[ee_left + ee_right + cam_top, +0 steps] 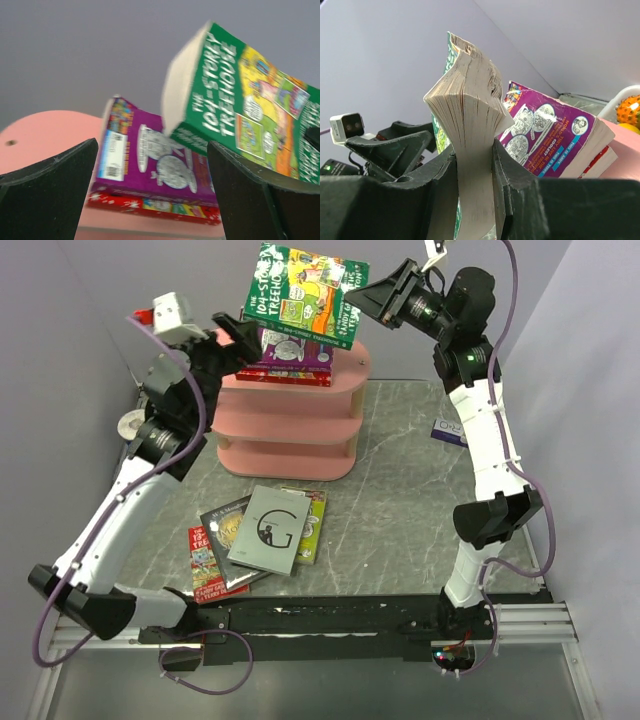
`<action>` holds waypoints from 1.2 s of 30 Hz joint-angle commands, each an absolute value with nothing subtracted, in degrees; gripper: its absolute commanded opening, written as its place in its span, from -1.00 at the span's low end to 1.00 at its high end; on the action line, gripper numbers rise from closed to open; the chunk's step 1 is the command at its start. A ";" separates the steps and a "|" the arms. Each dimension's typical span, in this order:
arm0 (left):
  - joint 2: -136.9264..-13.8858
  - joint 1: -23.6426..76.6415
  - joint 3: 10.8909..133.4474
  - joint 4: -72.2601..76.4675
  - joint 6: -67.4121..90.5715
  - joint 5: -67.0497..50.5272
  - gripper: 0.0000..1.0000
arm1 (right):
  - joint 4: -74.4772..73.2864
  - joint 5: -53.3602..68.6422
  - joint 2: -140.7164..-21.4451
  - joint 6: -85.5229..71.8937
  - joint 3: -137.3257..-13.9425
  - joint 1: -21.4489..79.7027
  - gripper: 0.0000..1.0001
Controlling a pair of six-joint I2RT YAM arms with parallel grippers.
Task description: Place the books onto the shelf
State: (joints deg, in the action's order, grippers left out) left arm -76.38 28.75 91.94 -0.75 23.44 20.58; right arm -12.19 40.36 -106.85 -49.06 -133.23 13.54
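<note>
Firmly, the right pincer [474, 170] clamps the page edge of the green book [462, 95], and the pages bow and fan out above the grip. The book hangs tilted in the air just above the top board of the pink shelf [290, 430], with its cover facing up toward the overhead camera.

The left pincer [248, 338] stands wide with nothing between its fingers [50, 185]. It sits near the left end of the held book, and I cannot tell whether it touches it.

Under the held book, a purple book [297, 352] lies flat on the top board, resting on a red book [285, 375].

On the counter [420, 520] in front of the shelf, four more books lie in a loose overlapping pile. A grey book [268, 530] with a big "G" is on top. A dark book [222, 523] shows at its left and a lime-green book [314, 525] at its right. A red paperback [205, 562] lies at the near left, partly under the dark one.

A small white-and-blue box [448, 430] lies at the counter's right side, close to the right arm.
</note>
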 commanded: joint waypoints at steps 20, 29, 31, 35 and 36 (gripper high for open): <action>-68.64 8.79 83.32 -18.02 43.33 16.53 0.93 | -11.42 41.57 -115.22 -51.15 -143.79 13.18 -1.00; -69.96 8.70 82.44 -16.17 44.03 12.31 0.94 | -13.09 44.12 -117.07 -50.63 -143.88 13.18 -1.00; -70.48 8.70 82.35 -15.91 44.12 11.43 0.94 | -13.27 44.38 -117.33 -50.45 -143.79 13.18 -1.00; -71.19 8.70 82.35 -15.91 44.30 10.64 0.94 | -13.27 44.56 -117.69 -50.36 -143.70 13.18 -1.00; -71.19 8.70 82.27 -15.82 44.30 10.63 0.94 | -13.45 44.65 -117.86 -50.45 -143.79 13.18 -1.00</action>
State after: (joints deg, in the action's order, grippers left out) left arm -70.67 8.93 82.21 -18.11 43.38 12.73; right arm -17.54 43.16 -118.67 -49.87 -139.90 13.50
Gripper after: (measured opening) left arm 0.969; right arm 0.338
